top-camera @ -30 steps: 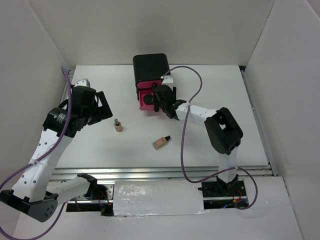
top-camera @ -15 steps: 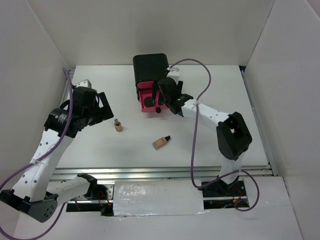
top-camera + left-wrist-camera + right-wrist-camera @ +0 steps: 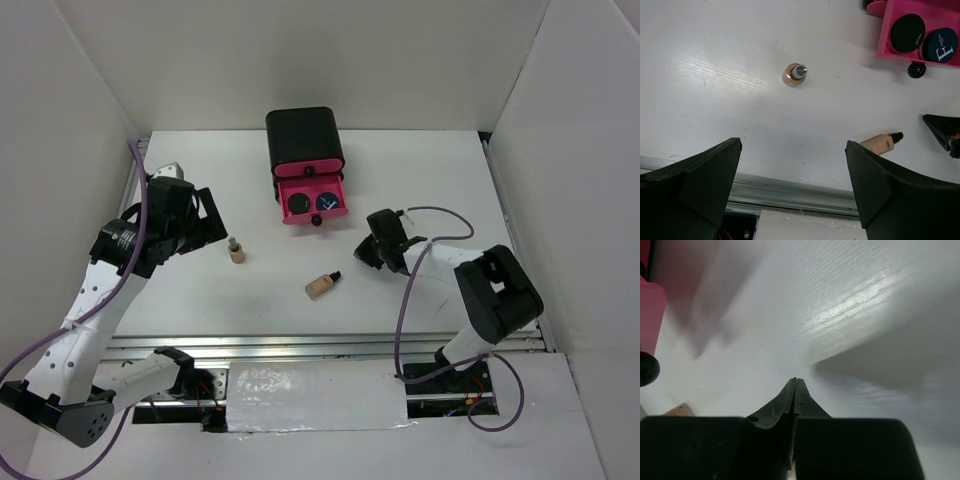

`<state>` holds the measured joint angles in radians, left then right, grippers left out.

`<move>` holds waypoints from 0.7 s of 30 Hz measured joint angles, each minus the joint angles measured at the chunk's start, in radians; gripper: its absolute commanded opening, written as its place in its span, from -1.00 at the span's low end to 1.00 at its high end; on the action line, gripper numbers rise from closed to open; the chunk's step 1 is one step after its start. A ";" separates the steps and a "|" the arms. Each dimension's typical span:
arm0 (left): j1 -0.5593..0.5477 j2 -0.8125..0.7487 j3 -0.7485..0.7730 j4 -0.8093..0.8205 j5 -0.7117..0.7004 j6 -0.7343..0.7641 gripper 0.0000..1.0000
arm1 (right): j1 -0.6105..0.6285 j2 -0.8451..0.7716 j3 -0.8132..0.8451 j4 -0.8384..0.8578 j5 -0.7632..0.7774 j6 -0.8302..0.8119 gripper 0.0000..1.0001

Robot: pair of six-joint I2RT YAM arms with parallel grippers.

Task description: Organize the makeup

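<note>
Top external: seeing black-lidded jar (image 3: 298,205) and blue compact (image 3: 327,203) side by side in the pulled-out pink drawer (image 3: 300,218), reads as sorted. Leaves two bottles on the surface (image 3: 450,180): upright bottle (image 3: 236,251) just beside left end effector (image 3: 207,222), spread wide and empty, probably staged for that grab; lying bottle (image 3: 322,285) near right end effector (image 3: 372,252), pinched fully closed on nothing, clear of drawer.

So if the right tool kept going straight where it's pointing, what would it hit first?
Likely just bare table. The shut right tool aims at open surface, with the pink drawer and its black knob off to one side; depth is unclear.
</note>
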<state>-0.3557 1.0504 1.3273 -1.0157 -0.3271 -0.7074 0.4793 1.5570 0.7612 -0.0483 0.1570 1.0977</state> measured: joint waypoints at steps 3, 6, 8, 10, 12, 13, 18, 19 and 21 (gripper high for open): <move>0.000 -0.001 -0.003 0.003 0.000 -0.002 0.99 | -0.014 0.066 -0.010 0.088 -0.082 0.039 -1.00; 0.000 -0.001 -0.006 0.006 0.000 -0.004 0.99 | -0.019 0.146 0.055 0.139 -0.142 0.068 -1.00; 0.000 -0.002 -0.006 0.006 0.000 -0.004 0.99 | -0.019 0.192 0.103 0.173 -0.175 0.089 -1.00; 0.000 -0.003 -0.006 0.006 0.000 -0.006 0.99 | -0.019 0.228 0.150 0.198 -0.206 0.112 -1.00; 0.000 -0.009 -0.008 0.006 -0.001 -0.007 0.99 | -0.020 0.254 0.186 0.218 -0.226 0.126 -1.00; 0.000 -0.014 -0.010 0.006 -0.001 -0.008 0.99 | -0.020 0.271 0.206 0.230 -0.236 0.133 -1.00; 0.000 -0.037 -0.017 0.003 -0.008 -0.017 0.99 | -0.029 0.311 0.237 0.300 -0.282 0.161 -1.00; 0.000 -0.039 -0.017 0.001 -0.008 -0.024 0.99 | -0.031 0.312 0.238 0.306 -0.291 0.164 -1.00; 0.000 -0.041 -0.017 -0.002 -0.009 -0.029 0.99 | -0.034 0.317 0.248 0.313 -0.311 0.170 -1.00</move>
<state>-0.3557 1.0096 1.3102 -1.0176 -0.3363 -0.7364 0.4450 1.8736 1.0088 0.2649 -0.1535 1.2678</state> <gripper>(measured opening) 0.994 0.007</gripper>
